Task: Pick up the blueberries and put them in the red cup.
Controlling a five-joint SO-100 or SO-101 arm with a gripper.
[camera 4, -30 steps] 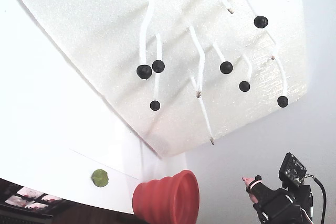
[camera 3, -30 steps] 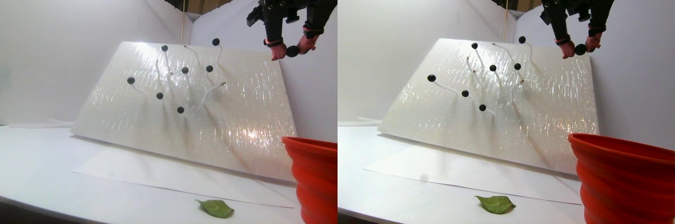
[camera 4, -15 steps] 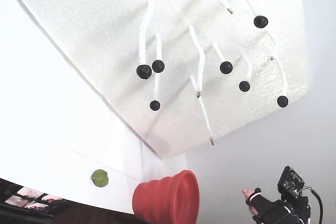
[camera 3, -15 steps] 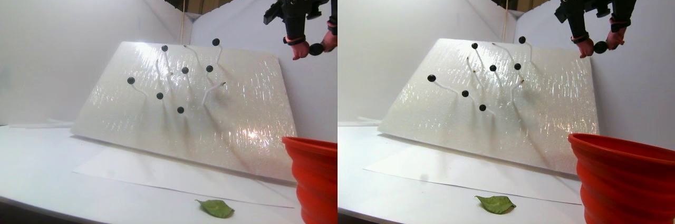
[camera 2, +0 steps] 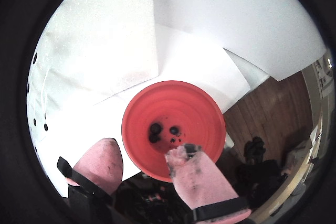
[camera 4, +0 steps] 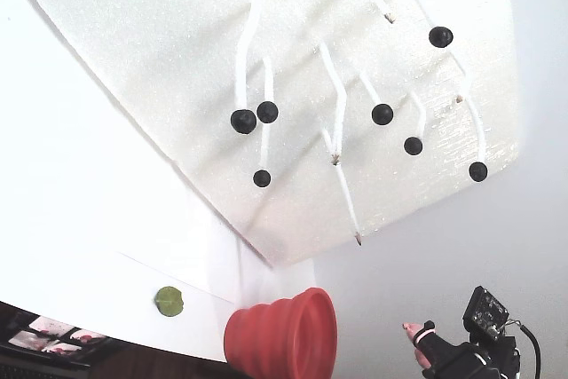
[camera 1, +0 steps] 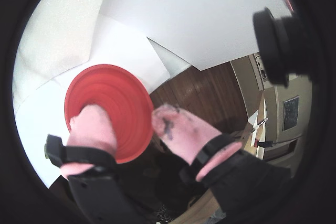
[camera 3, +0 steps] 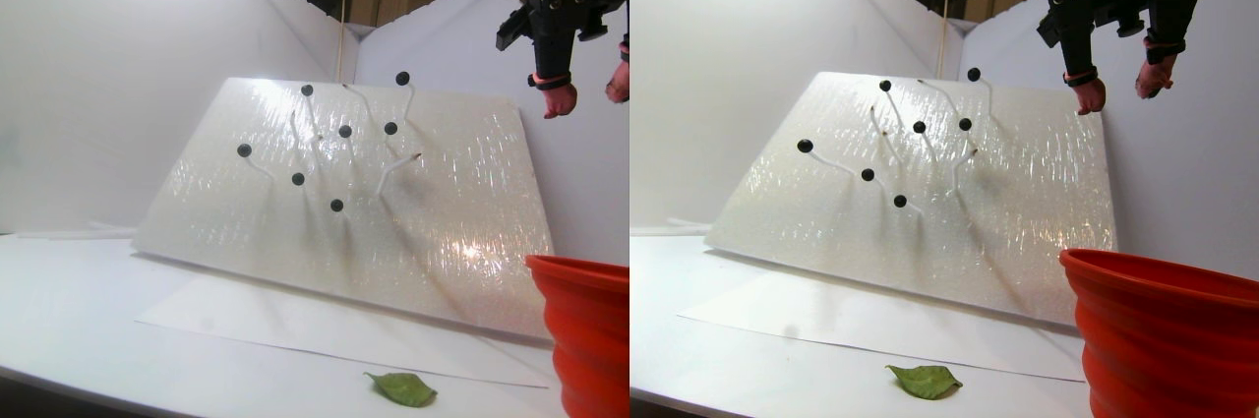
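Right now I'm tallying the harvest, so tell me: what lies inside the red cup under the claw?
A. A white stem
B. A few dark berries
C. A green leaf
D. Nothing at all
B: a wrist view looks straight down into the red cup and shows a few blueberries on its floor, below the open claw, whose pink fingertips hold nothing.
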